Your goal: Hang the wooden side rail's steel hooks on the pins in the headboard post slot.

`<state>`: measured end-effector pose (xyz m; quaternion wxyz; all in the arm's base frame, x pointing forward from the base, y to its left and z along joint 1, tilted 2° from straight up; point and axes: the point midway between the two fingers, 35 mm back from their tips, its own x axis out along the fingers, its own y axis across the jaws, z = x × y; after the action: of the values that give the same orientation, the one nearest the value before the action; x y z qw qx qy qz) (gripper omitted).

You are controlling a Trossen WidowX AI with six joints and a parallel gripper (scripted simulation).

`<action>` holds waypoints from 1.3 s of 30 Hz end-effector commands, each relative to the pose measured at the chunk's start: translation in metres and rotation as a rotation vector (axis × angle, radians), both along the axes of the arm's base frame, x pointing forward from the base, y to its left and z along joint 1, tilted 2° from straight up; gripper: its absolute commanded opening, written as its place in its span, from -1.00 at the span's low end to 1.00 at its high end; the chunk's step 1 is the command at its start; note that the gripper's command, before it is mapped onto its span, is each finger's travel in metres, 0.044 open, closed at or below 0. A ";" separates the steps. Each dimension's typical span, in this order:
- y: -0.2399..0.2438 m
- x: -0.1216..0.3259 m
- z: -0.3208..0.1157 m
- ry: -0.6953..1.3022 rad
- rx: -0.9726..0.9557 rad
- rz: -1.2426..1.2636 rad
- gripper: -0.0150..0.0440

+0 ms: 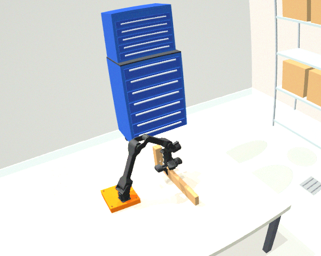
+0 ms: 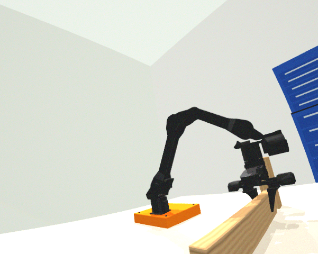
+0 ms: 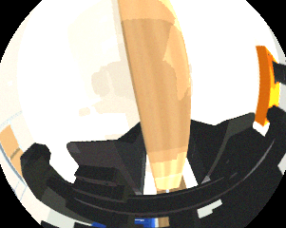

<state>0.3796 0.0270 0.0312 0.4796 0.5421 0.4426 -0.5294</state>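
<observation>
The wooden rail (image 1: 182,185) (image 2: 233,229) (image 3: 157,62) stands on its narrow edge along the table, its far end pointing away from the post. The headboard post (image 1: 156,154) (image 2: 268,166) stands upright just beyond the rail's near end, partly behind the gripper. My gripper (image 1: 167,171) (image 2: 263,203) (image 3: 167,128) points down and is shut on the rail close to its post end, one finger on each side. The hooks, the slot and its pins are hidden or too small to make out. I cannot tell whether the rail's near end is off the table.
The arm's orange base plate (image 1: 110,197) (image 2: 183,217) (image 3: 263,85) is on the table, to the left of the rail in the top and exterior views. A blue drawer cabinet (image 1: 152,82) (image 2: 303,109) stands behind the table. A shelf rack with boxes (image 1: 295,79) stands at the back right.
</observation>
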 end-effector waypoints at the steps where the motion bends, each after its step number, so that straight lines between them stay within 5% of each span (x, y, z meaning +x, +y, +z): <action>1: 0.000 -0.003 0.000 0.004 -0.002 -0.010 -0.49; 39: 0.001 -0.009 0.001 0.005 -0.002 -0.010 -0.49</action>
<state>0.3712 0.0286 0.0311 0.4788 0.5409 0.4434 -0.5306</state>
